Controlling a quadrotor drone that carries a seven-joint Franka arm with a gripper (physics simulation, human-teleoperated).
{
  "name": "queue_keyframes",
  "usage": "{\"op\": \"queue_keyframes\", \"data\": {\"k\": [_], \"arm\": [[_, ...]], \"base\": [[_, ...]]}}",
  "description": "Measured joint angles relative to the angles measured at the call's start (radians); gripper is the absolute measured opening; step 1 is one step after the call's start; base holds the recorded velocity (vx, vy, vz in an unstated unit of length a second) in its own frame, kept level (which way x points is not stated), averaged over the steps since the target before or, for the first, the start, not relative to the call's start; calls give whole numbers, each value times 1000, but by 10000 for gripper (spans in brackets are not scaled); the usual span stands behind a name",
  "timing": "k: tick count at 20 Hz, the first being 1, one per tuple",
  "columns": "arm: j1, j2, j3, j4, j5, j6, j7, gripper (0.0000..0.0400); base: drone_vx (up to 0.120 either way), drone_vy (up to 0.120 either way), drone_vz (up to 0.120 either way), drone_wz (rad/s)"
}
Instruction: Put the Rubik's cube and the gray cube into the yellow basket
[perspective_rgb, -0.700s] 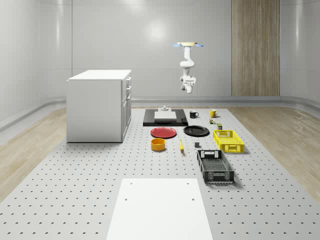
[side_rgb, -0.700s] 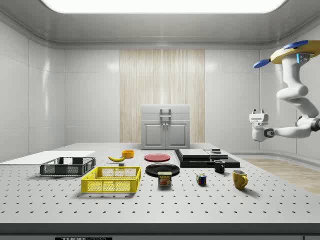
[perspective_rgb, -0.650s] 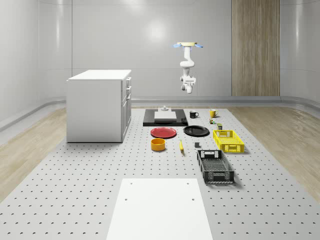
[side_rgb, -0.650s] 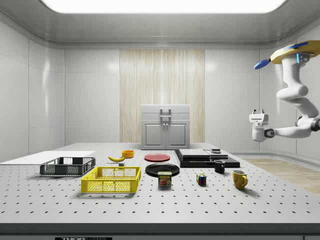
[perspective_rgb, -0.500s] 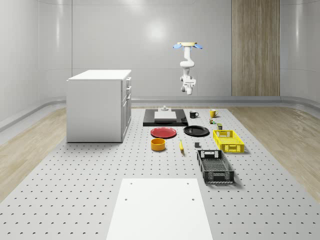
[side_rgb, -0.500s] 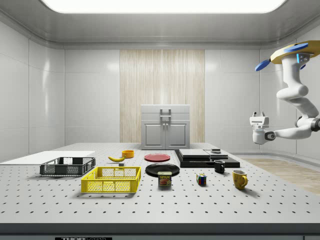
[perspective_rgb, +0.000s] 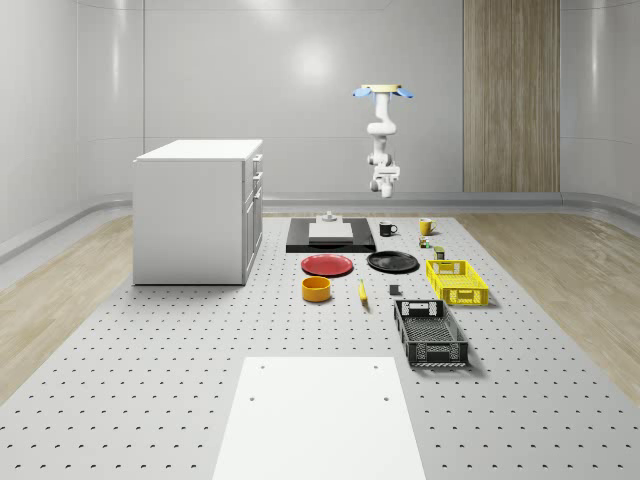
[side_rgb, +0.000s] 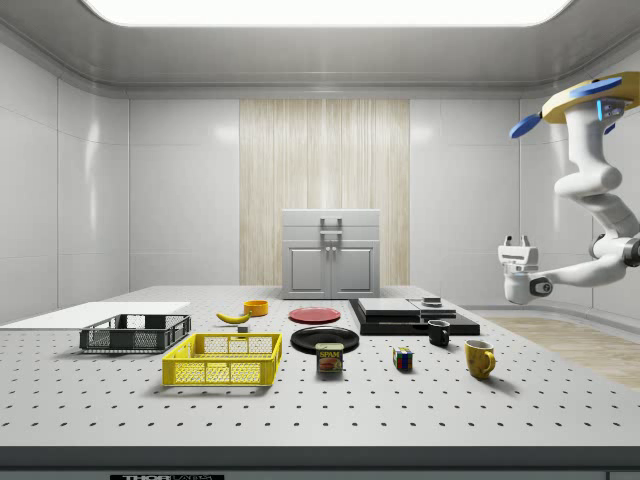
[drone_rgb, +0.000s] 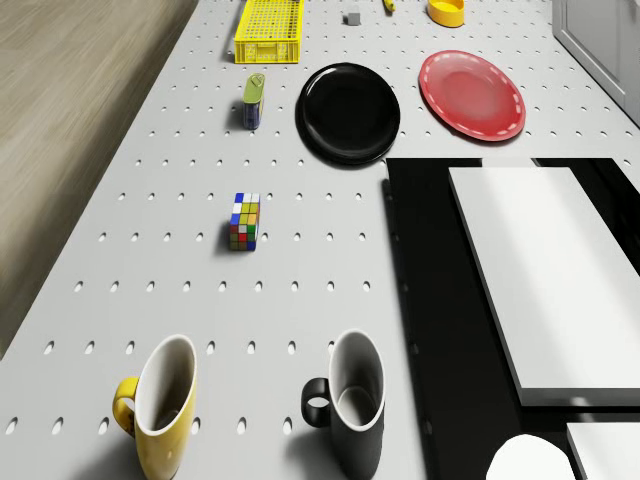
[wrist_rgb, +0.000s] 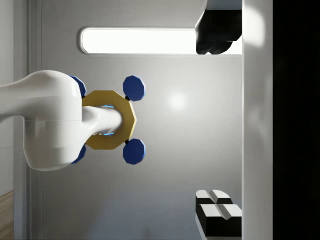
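Observation:
The Rubik's cube (drone_rgb: 244, 221) (side_rgb: 403, 358) (perspective_rgb: 425, 241) lies on the perforated table between the mugs and a tin can. The small gray cube (drone_rgb: 352, 17) (perspective_rgb: 394, 290) sits beside the yellow basket (drone_rgb: 269, 28) (side_rgb: 224, 359) (perspective_rgb: 457, 281), which holds nothing. My drone (perspective_rgb: 381, 91) (side_rgb: 600, 100) hovers high just beyond the table's far end, past the mugs. The gripper (side_rgb: 517, 242) (perspective_rgb: 384, 186) (wrist_rgb: 218, 125) hangs in mid-air past the mugs, turned up toward the drone, open, with nothing between its fingers (wrist_rgb: 218, 35).
A yellow mug (drone_rgb: 160, 405) and a black mug (drone_rgb: 350, 400) stand near the table's far end, next to a black slab (drone_rgb: 420, 300) bearing a white block (drone_rgb: 550, 280). A tin can (drone_rgb: 254, 100), black plate (drone_rgb: 348, 112), red plate (drone_rgb: 471, 95), black basket (perspective_rgb: 430, 333) and white cabinet (perspective_rgb: 198, 210) are also here.
The drone has drifted a little toward the whole-scene view's right. The gripper has sunk slightly and moved with it. The objects on the table have not moved.

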Motion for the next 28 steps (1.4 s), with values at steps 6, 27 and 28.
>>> {"op": "queue_keyframes", "data": {"k": [6, 27, 28], "arm": [[-1, 11, 1, 32, 0, -16, 0, 400], [-4, 6, 4, 33, -1, -7, -1, 400], [-4, 5, 4, 33, -2, -6, -1, 400]], "base": [[120, 120, 0, 0], [120, 120, 0, 0], [120, 80, 0, 0]]}}
